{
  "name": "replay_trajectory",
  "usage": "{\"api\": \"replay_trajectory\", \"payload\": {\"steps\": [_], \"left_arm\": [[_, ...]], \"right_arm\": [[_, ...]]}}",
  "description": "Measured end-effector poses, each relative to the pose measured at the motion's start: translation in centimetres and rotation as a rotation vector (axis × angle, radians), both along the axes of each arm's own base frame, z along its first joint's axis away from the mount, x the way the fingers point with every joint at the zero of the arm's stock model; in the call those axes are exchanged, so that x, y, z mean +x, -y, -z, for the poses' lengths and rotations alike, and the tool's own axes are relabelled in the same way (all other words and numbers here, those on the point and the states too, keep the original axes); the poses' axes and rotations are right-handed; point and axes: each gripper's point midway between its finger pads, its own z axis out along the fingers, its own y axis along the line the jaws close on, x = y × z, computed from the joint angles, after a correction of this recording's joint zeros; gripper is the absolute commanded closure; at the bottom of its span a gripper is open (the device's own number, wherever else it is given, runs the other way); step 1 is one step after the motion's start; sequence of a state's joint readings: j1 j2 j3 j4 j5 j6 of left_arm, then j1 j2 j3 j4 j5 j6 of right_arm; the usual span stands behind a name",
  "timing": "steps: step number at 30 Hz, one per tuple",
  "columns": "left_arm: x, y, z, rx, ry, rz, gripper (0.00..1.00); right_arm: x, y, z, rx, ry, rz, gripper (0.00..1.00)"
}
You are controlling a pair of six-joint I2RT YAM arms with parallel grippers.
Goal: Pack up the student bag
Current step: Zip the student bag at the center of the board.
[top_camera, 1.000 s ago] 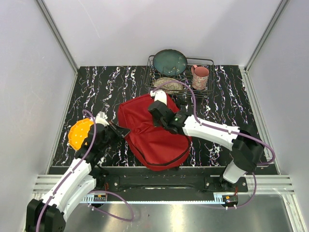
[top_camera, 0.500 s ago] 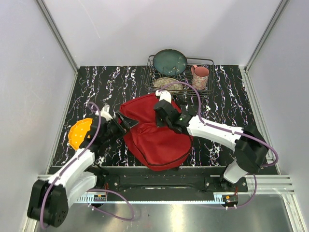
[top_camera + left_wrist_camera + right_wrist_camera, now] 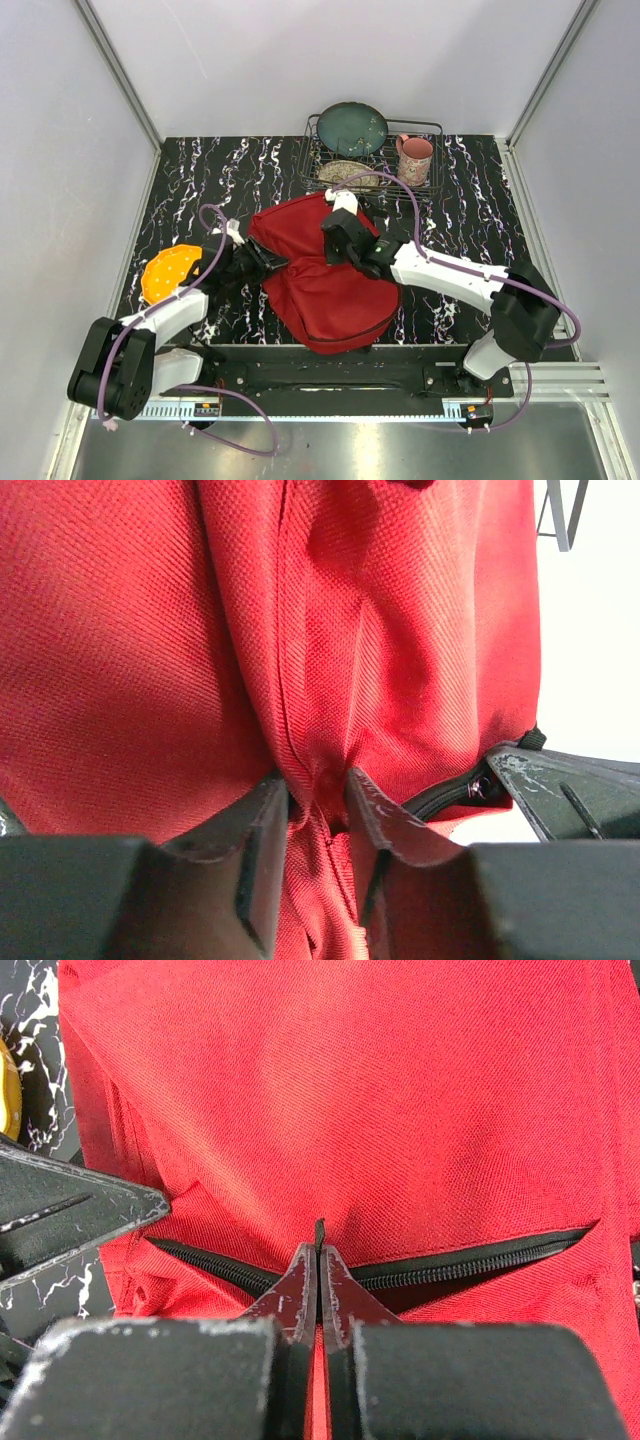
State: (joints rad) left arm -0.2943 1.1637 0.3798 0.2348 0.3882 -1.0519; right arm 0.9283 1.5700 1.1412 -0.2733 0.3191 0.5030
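Note:
The student bag (image 3: 325, 295), red with black zippers, lies flat in the middle of the table. My left gripper (image 3: 268, 262) is at the bag's left edge. In the left wrist view its fingers (image 3: 318, 790) pinch a raised fold of the red fabric (image 3: 150, 630). My right gripper (image 3: 332, 245) rests on the bag's upper part. In the right wrist view it (image 3: 319, 1250) is shut on the black zipper pull, whose tip pokes out above the fingertips. The zipper (image 3: 470, 1265) gapes slightly open on either side. A left finger (image 3: 70, 1210) shows at that view's left edge.
A wire dish rack (image 3: 438, 128) stands at the back, holding a teal plate (image 3: 352, 128), a pink mug (image 3: 414, 158) and a patterned plate (image 3: 345, 175). An orange round object (image 3: 165, 275) lies at the left, beside my left arm.
My left gripper shifted slightly right at the bag's left edge, opened, and closed on a fold of fabric. My right gripper stayed shut, shifting slightly right.

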Motion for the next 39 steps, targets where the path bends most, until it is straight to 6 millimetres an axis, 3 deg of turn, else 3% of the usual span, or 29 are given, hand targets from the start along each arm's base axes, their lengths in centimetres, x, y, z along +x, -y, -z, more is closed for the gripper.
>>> {"api": "replay_trajectory", "payload": {"steps": [1, 4, 5, 15, 22, 25, 34, 35, 38, 39], "left_arm": [[0.0, 0.0, 0.1, 0.000, -0.001, 0.000, 0.81], [0.1, 0.1, 0.3, 0.000, -0.008, 0.000, 0.90], [0.2, 0.1, 0.4, 0.000, -0.013, 0.001, 1.00], [0.3, 0.2, 0.2, 0.006, -0.012, 0.009, 1.00], [-0.8, -0.8, -3.7, -0.009, 0.119, -0.004, 1.00], [-1.7, -1.6, -4.4, 0.002, 0.146, -0.011, 1.00], [-3.0, -3.4, -3.0, 0.033, 0.123, -0.048, 1.00], [-3.1, -3.5, -2.8, 0.033, 0.118, -0.050, 0.80], [-3.3, -3.5, -2.6, 0.029, 0.110, -0.039, 0.52], [-3.3, -3.5, -2.6, 0.031, 0.117, -0.033, 0.33]], "right_arm": [[-0.1, 0.1, 0.1, -0.001, -0.002, -0.001, 1.00], [-0.3, 0.1, 0.2, 0.000, -0.007, -0.006, 1.00], [-0.4, 0.2, 0.2, 0.001, -0.008, -0.008, 1.00], [-0.4, 1.1, -0.3, 0.002, 0.022, 0.012, 1.00], [1.1, 2.5, -0.4, -0.011, 0.036, 0.065, 1.00], [1.7, 2.6, -0.9, 0.005, 0.037, 0.075, 1.00], [3.1, 3.9, -1.2, 0.020, 0.032, 0.121, 1.00], [3.1, 4.1, -1.0, 0.019, 0.028, 0.126, 1.00], [2.9, 4.6, -0.3, 0.011, 0.017, 0.132, 1.00], [2.8, 4.8, -0.1, 0.011, 0.014, 0.133, 1.00]]}}
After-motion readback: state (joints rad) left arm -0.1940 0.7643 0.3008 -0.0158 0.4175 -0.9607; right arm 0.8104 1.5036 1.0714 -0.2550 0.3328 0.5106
